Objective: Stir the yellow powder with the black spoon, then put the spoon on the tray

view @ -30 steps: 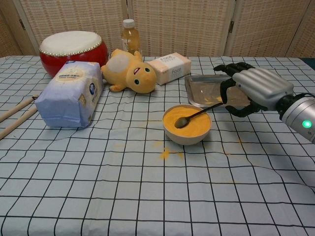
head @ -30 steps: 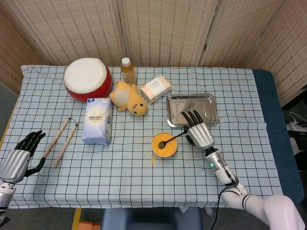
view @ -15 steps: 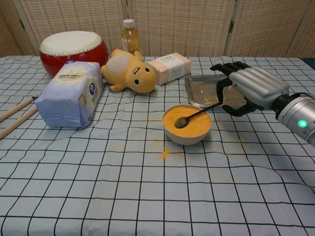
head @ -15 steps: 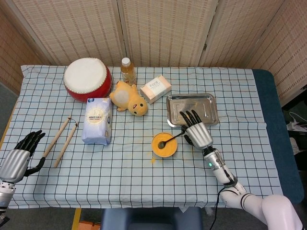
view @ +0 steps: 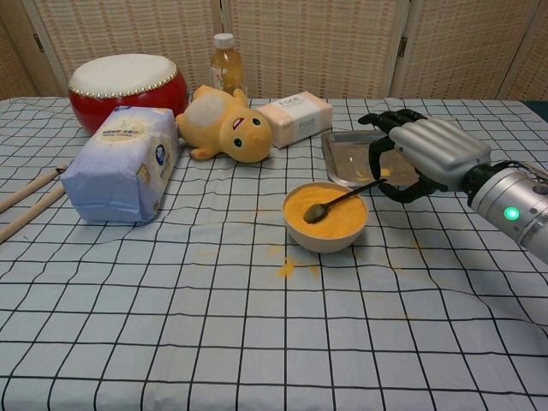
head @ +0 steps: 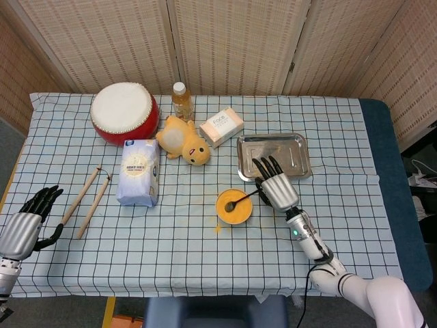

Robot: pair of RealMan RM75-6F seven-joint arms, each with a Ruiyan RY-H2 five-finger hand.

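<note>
A white bowl of yellow powder stands mid-table. The black spoon lies in it, head in the powder, handle leaning over the right rim. My right hand hovers at the handle's outer end with its fingers curved and spread; no grip on the handle shows. Behind the hand lies the metal tray, holding nothing. My left hand hovers with fingers apart at the table's left edge, holding nothing, and appears only in the head view.
Some yellow powder is spilled in front of the bowl. At the back stand a red drum, a bottle, a plush toy and a box. A flour bag and two drumsticks lie at left.
My right hand has crept a little to the left, closing in on the spoon's handle end. The spoon, bowl and left hand have stayed put.
</note>
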